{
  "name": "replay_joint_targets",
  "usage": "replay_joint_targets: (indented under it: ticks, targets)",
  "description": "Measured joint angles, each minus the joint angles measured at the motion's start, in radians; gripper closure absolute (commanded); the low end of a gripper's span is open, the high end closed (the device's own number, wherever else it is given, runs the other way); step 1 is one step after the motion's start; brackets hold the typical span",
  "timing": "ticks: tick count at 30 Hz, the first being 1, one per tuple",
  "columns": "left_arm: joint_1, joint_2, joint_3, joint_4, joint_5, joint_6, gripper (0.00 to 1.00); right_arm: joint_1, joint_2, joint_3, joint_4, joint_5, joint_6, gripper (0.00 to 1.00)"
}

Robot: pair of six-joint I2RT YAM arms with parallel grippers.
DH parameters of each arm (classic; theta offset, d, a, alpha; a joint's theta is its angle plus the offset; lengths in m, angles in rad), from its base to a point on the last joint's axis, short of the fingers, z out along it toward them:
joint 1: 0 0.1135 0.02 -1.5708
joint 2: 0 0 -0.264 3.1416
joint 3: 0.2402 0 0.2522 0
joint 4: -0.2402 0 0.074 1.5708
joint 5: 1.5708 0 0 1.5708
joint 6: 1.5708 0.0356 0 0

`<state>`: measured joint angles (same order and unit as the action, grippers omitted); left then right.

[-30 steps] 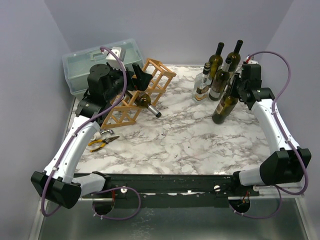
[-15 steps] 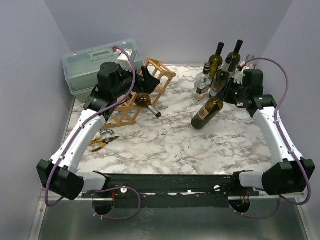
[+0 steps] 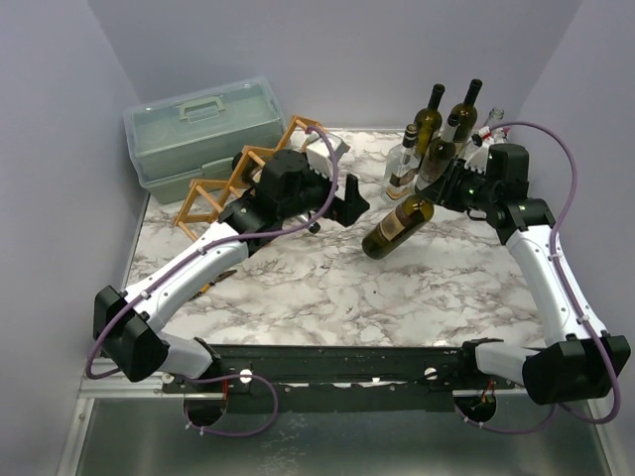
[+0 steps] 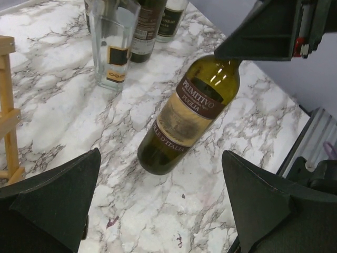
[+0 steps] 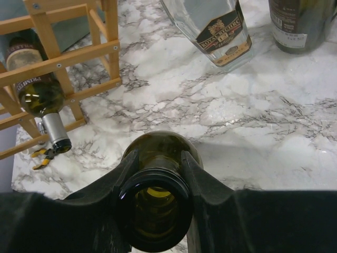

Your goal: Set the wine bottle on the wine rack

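My right gripper [image 3: 448,191] is shut on the neck of a dark green wine bottle [image 3: 395,226] and holds it tilted above the marble, base pointing left and down. The right wrist view looks down the bottle's open mouth [image 5: 155,205] between the two fingers. My left gripper [image 3: 354,203] is open and empty, just left of the bottle's base; in its wrist view the bottle [image 4: 184,116] lies ahead of the wide-apart fingers [image 4: 55,203]. The wooden wine rack [image 3: 226,177] stands at the back left, partly hidden by my left arm. It holds another bottle [image 5: 37,92].
A pale green toolbox [image 3: 198,124] stands behind the rack. Several bottles [image 3: 442,124] and a clear square bottle [image 3: 402,164] stand at the back right, close behind the held bottle. Yellow-handled pliers [image 5: 42,154] lie near the rack.
My left arm swung from the rack rightward to the middle, gripper open. My right arm tipped the bottle over and carried it left, off the table.
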<state>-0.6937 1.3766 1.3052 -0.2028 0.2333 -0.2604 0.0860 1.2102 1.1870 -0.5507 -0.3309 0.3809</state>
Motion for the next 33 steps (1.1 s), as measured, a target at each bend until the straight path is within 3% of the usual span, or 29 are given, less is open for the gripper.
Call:
replay_joint_targets:
  ticks: [7,17,33]
  targets:
    - [-0.166,0.042,-0.035,0.051,-0.205,0.087,0.01,0.0,-0.029,-0.006,0.018,-0.042,0.014,0.99]
    - [-0.267,0.037,-0.286,0.325,-0.302,0.182,0.01,0.0,-0.042,-0.019,0.034,-0.09,0.031,0.99]
    - [-0.323,0.207,-0.254,0.519,-0.431,0.324,0.01,0.0,-0.06,-0.019,0.048,-0.195,0.04,0.99]
